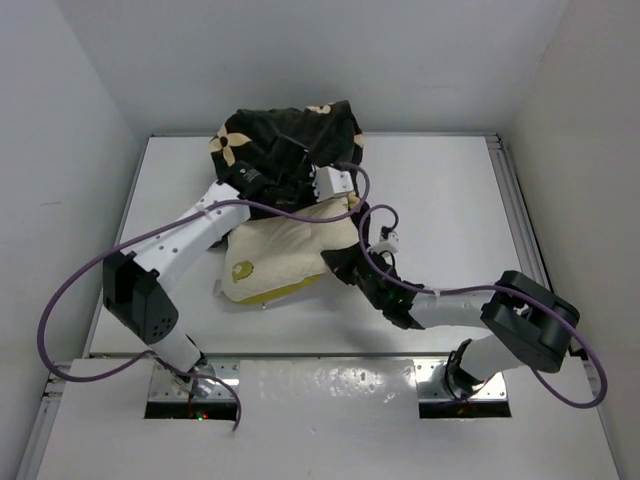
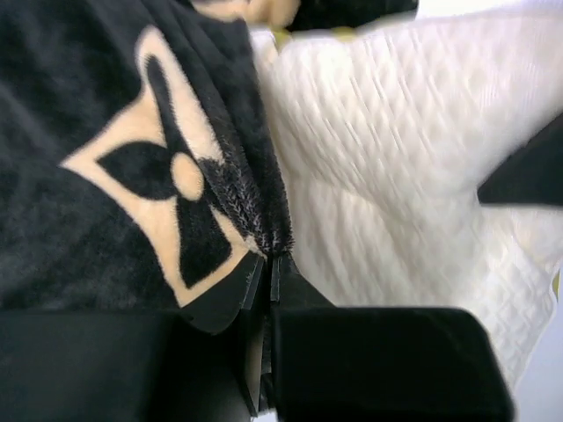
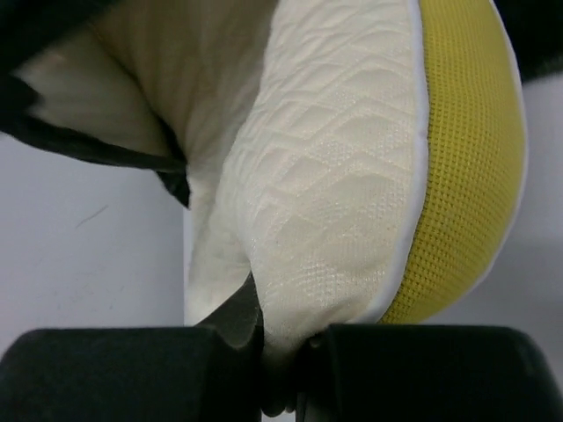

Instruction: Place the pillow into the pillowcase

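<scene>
On my feed, both grippers are pinching cloth, one on the pillow and one on the pillowcase.

I see the white table [image 1: 450, 200] with the pillow [image 1: 280, 255] lying mid-table, slanted, its near end bare. Its far end runs under the bunched pillowcase [image 1: 280, 135], which sits at the table's far edge; I cannot tell how much of the pillow is actually inside. My left gripper [image 2: 268, 264] is pressed together on the black plush hem of the pillowcase, right where it meets the quilted pillow top. My right gripper [image 3: 281, 338] is clamped on the pillow's right-hand edge, with cream cover squeezed between the fingers and the yellow-green band [image 3: 466, 176] bulging beside them. The round logo [image 1: 243, 270] shows on the pillow's near left corner, uncovered.
</scene>
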`<state>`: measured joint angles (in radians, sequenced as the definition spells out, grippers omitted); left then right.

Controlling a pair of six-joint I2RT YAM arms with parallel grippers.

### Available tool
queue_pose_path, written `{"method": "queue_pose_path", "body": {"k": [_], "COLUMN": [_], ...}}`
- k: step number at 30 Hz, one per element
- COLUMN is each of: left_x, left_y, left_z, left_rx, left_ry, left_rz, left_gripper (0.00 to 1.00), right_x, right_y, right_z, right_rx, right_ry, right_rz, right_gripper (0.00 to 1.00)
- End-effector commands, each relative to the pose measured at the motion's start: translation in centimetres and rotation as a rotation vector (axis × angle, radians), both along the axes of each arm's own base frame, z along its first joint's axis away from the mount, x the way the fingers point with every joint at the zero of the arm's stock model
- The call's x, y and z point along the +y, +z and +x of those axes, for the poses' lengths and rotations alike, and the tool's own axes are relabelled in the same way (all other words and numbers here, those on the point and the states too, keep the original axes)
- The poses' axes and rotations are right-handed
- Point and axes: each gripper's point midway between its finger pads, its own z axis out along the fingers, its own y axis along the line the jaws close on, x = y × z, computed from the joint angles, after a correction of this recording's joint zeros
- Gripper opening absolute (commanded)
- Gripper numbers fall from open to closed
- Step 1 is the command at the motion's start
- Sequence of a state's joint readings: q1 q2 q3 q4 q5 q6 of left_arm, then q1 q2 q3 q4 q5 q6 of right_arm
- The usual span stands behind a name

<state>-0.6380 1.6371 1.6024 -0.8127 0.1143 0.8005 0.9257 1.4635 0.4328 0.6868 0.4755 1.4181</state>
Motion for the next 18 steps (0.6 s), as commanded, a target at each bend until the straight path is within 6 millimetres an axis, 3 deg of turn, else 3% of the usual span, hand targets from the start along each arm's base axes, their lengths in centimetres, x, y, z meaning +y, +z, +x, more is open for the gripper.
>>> {"method": "queue_pose_path", "body": {"k": [1, 2, 5, 6, 7, 8, 9, 10, 11, 12, 13, 14, 15, 16, 17, 18], "left_x": [0.6, 1.1, 2.3, 2.8, 3.3, 4.1, 4.8, 5.6, 6.0, 7.7, 8.5, 9.4, 11.9, 13.3, 14.7, 17.9], "left_y": [-2.2, -2.8, -5.4, -6.6, -6.7, -7.0, -6.2, -6.3, -4.7, -3.0, -1.9, -0.4, 1.5, 2.0, 2.3, 1.4], "left_z": [-3.4, -3.1, -1.7, -0.2, 0.6, 1.2, 2.5, 2.7, 3.5, 4.1, 4.4, 4.5, 4.3, 4.0, 3.5, 2.5], "left_rx": [0.132, 0.127, 0.13, 0.11, 0.1, 0.108, 0.102, 0.115, 0.099, 0.079, 0.063, 0.045, 0.01, -0.003, -0.009, 0.004], "left_ry": [-0.083, -0.066, 0.013, 0.065, 0.103, 0.17, 0.214, 0.248, 0.297, 0.347, 0.376, 0.419, 0.48, 0.514, 0.555, 0.643], "left_rz": [-0.03, -0.02, 0.012, 0.041, 0.049, 0.059, 0.043, 0.039, -0.009, -0.048, -0.075, -0.111, -0.13, -0.131, -0.128, -0.098], "left_gripper": [0.0, 0.0, 0.0, 0.07, 0.17, 0.3, 0.53, 0.62, 0.74, 0.99, 1.0, 1.0, 1.0, 1.0, 1.0, 0.81], "right_x": [-1.5, -1.3, -0.3, -0.1, 0.6, 1.2, 2.7, 2.1, 3.4, 2.2, 1.3, 2.3, -0.3, -1.2, -1.3, -2.6], "right_y": [9.7, 9.8, 7.1, 5.0, 4.3, 3.9, 4.6, 2.9, 4.5, 1.2, 0.9, 4.0, 1.7, 1.9, 3.5, 3.1], "right_z": [3.7, 3.9, 4.3, 4.3, 3.9, 3.6, 3.0, 2.6, 2.7, 1.3, 0.9, 1.7, -0.6, -1.2, -1.3, -3.3], "right_rx": [-0.309, -0.326, -0.244, -0.193, -0.156, -0.141, -0.153, -0.096, -0.127, 0.002, -0.009, -0.057, 0.083, 0.104, 0.056, 0.129], "right_ry": [-0.131, -0.124, -0.098, -0.086, -0.028, 0.022, 0.135, 0.137, 0.224, 0.284, 0.368, 0.421, 0.512, 0.576, 0.666, 0.743], "right_rz": [0.121, 0.079, 0.035, 0.016, 0.045, 0.035, 0.007, -0.049, -0.12, -0.306, -0.473, -0.515, -0.672, -0.734, -0.787, -0.808], "right_gripper": [0.0, 0.0, 0.0, 0.05, 0.21, 0.59, 0.75, 0.91, 0.99, 0.99, 0.99, 0.99, 0.96, 0.61, 0.18, 0.0]}}
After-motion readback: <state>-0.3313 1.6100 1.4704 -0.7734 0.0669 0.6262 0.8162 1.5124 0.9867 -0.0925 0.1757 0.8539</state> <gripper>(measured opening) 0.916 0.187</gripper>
